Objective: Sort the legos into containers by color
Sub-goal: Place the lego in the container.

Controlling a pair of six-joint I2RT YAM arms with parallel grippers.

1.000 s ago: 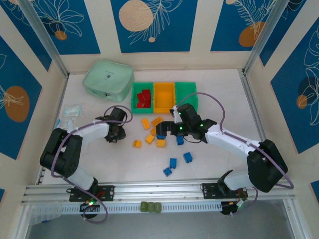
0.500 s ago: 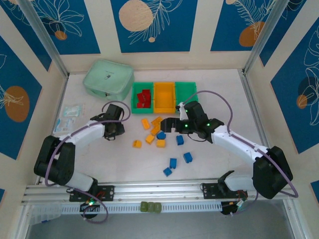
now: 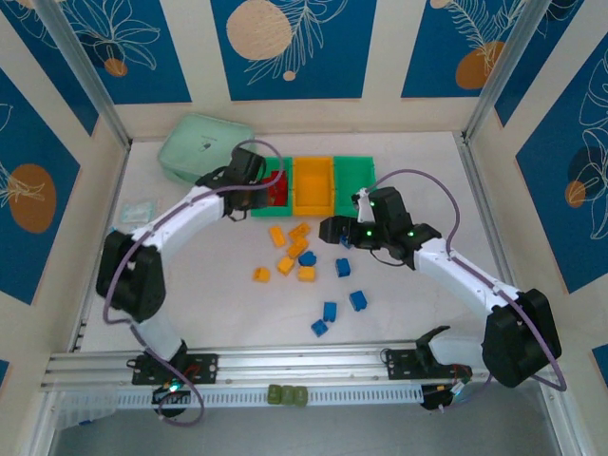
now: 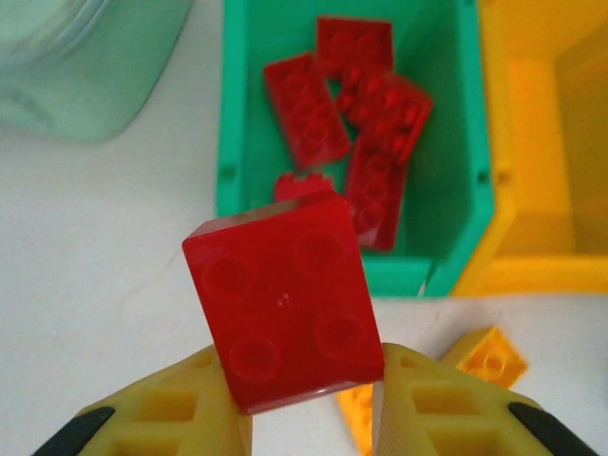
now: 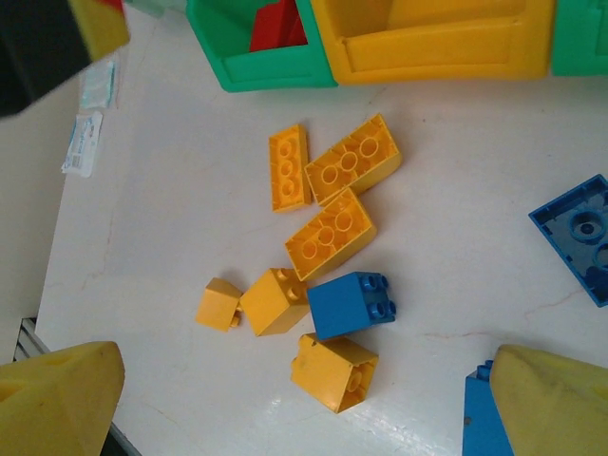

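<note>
A red brick (image 4: 285,313) is pinched by the left gripper (image 4: 309,404), with the left green bin (image 4: 231,142) of red legos (image 4: 304,109) at 12 o'clock. The right gripper (image 5: 304,404) is spread wide above loose orange-yellow legos (image 5: 331,236).

**PARTLY HIDDEN, CROPPED OR UNCLEAR**

- Held red brick (image 4: 285,304): lower edge in front of the left fingers (image 4: 161,413), which are cut off by the bottom edge.
- Small red brick (image 4: 302,183): lower part hidden behind the Held red brick.
- Green bin (image 4: 228,142): far end cropped at the top.
- Orange bin (image 4: 541,256): cut off at the right.
- Pouch (image 4: 85,57): blurred, cropped at the corner.
- Orange bricks (image 4: 486,355): partly covered by a finger.
- Blue brick (image 5: 575,237): cut off by the right edge.
- Second blue brick (image 5: 478,418): half hidden behind the right finger (image 5: 556,404).
- Dark shape (image 5: 43,47): blurred, not identified.
- Packet (image 3: 138,210): too small to be read.
</note>
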